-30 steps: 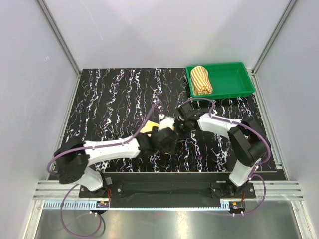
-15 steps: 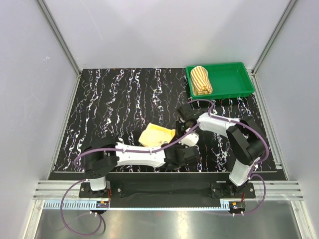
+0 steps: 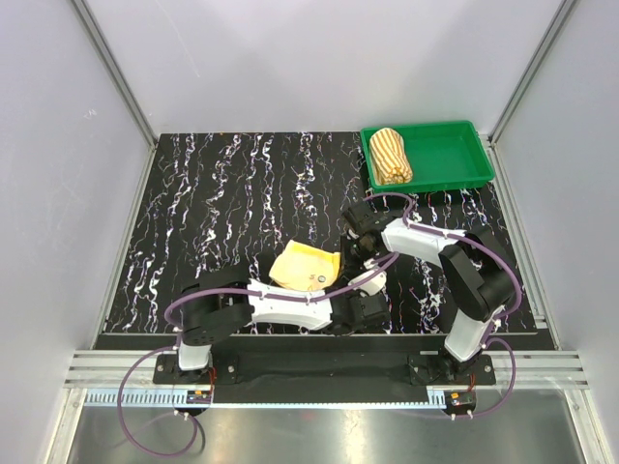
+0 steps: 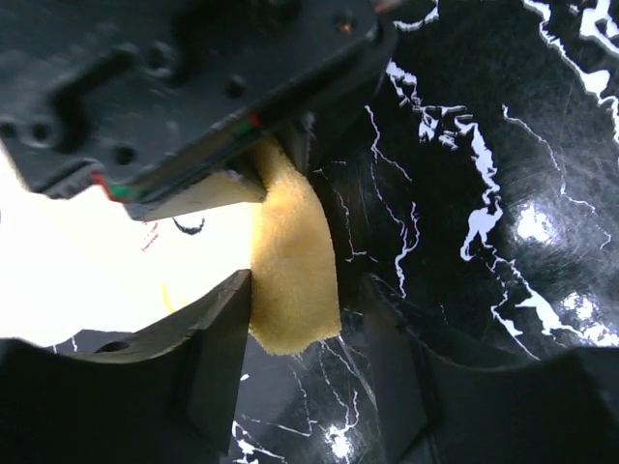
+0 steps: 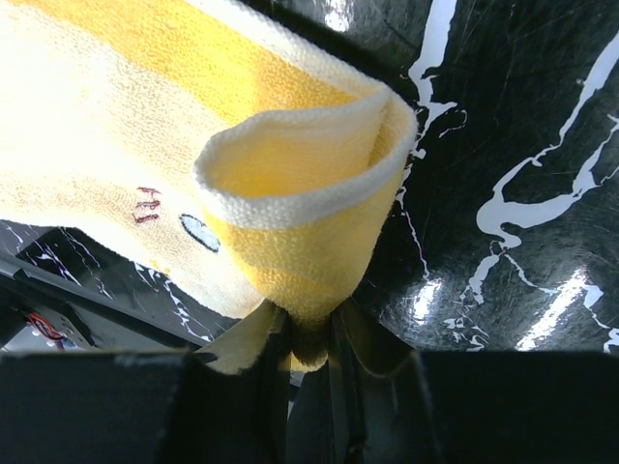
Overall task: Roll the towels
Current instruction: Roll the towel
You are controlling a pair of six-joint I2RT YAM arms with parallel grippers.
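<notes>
Right wrist, yellow towel in right claw

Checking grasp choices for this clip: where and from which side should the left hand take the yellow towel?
Probably the near-right corner of the yellow towel, approached from the near side, just beside the right hand. That hand pinches its right edge into a raised fold, so this corner looks lifted off the table, and it sits between the left hand's open fingers.
</notes>
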